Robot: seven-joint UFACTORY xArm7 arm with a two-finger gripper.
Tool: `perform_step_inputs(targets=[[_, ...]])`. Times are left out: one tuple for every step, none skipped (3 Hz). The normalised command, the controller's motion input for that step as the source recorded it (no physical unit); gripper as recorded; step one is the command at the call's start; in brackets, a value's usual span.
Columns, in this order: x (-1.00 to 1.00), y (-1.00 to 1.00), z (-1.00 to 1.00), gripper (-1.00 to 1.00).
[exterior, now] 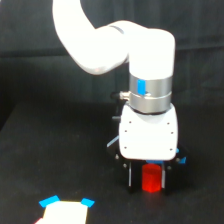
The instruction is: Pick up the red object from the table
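Here you see the small bright red stubby block (152,179) standing upright between the two dark fingers of the gripper (148,181), low in the exterior view and a little toward its right. One finger (131,177) stands a little apart from the block on the exterior view's left, the other is plainly visible just beside its right side. The jaws are set wide open, with a clear gap between the red object and the left finger, so they only flank it. Its lower edge rests on the flat, slightly glossy black table (60,150).

Above the fingers you see the white boxy gripper housing (149,135), then a silver metal ring with a blue mark (148,92), then the thick white arm (100,35) curving up toward the exterior view's left.

Well apart from the block, at the bottom edge toward the exterior view's left, lies a pale flat piece with bright blue corners (66,210), cut off by the frame.
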Motion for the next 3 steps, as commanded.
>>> perform_step_inputs(targets=[[-1.00,0.92,0.63,-1.00],[0.44,0.27,1.00,-0.33],[0.34,0.49,1.00,-0.29]])
